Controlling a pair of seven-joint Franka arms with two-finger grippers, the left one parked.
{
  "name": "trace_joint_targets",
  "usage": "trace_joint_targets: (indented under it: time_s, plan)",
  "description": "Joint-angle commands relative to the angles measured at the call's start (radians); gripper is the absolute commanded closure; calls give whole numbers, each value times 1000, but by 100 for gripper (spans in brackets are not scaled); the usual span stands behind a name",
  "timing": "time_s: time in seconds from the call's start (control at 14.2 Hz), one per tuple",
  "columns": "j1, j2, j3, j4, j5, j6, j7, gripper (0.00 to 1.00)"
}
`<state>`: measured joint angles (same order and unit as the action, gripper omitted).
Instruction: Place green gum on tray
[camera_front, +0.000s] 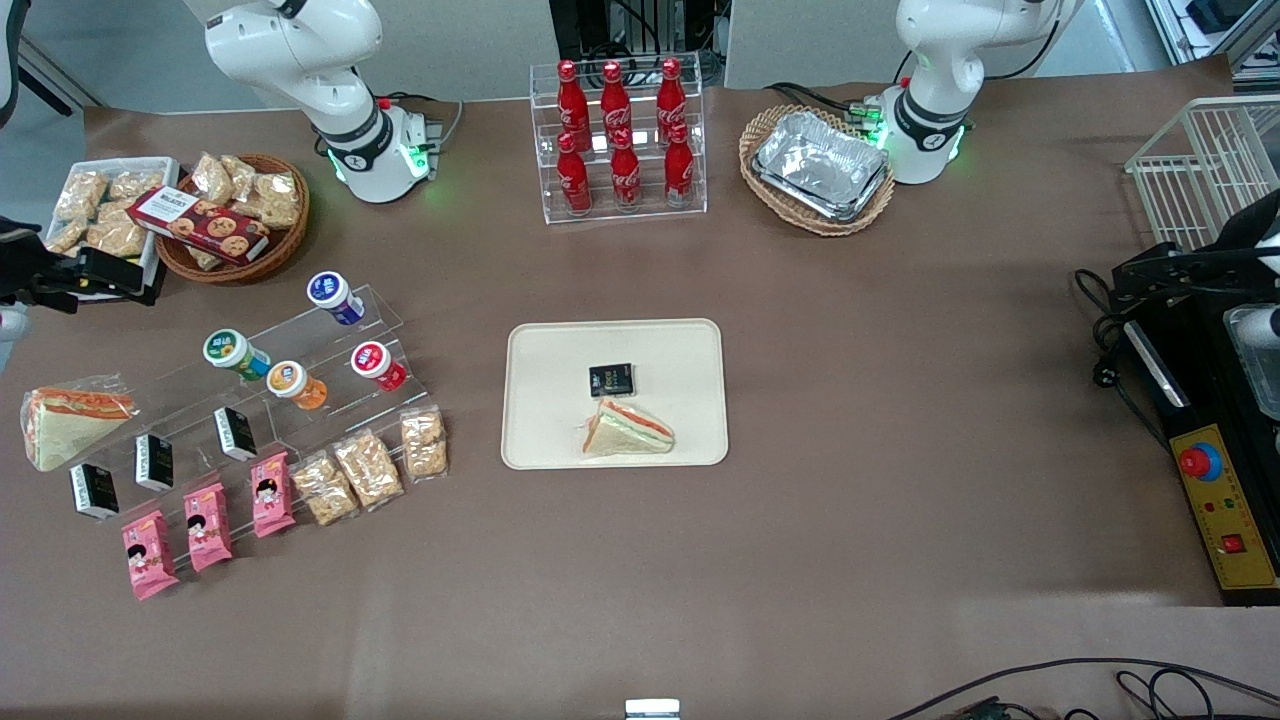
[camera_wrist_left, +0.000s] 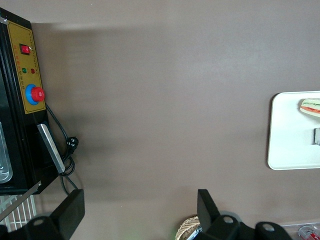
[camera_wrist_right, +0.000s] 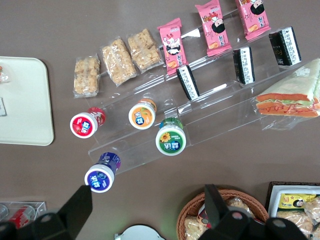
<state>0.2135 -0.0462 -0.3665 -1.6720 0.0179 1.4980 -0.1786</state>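
The green gum (camera_front: 236, 354) is seen as a small canister lying tilted on a clear stepped stand (camera_front: 330, 395), its white lid ringed in green and facing up toward the front camera, with a teal-green body (camera_wrist_right: 171, 138) tapering away beneath. In the right wrist view a small orange flower-like spot and dark lettering are shown on the lid. The gum rests on the back step, beside an orange canister (camera_front: 295, 384); a blue canister (camera_front: 334, 297) lies on the same step, farther from the front camera, and a red canister (camera_front: 377, 364) lies nearer the tray.

The tray (camera_front: 540, 400) is a flat beige rectangle with rounded corners at the middle of the counter (camera_front: 900, 400), well apart from the stand. A wrapped sandwich (camera_front: 627, 430) and a small black packet (camera_front: 611, 379) are carried on it.

The tool (camera_wrist_right: 147, 210) is held high above the counter, over the stand's edge farthest from the front camera, near a wicker basket (camera_front: 290, 235) of snacks. Its two fingers (camera_wrist_right: 80, 205) are seen spread wide apart with nothing between them, and the gum is untouched.
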Motion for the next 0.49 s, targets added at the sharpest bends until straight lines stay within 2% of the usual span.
trace_joint_targets:
  time_s: [0.0,0.42]
  plan:
    - [-3,2,1,-3,-9,11,-10,0]
    - [-2,8,3,15,-9,8,-6,0]
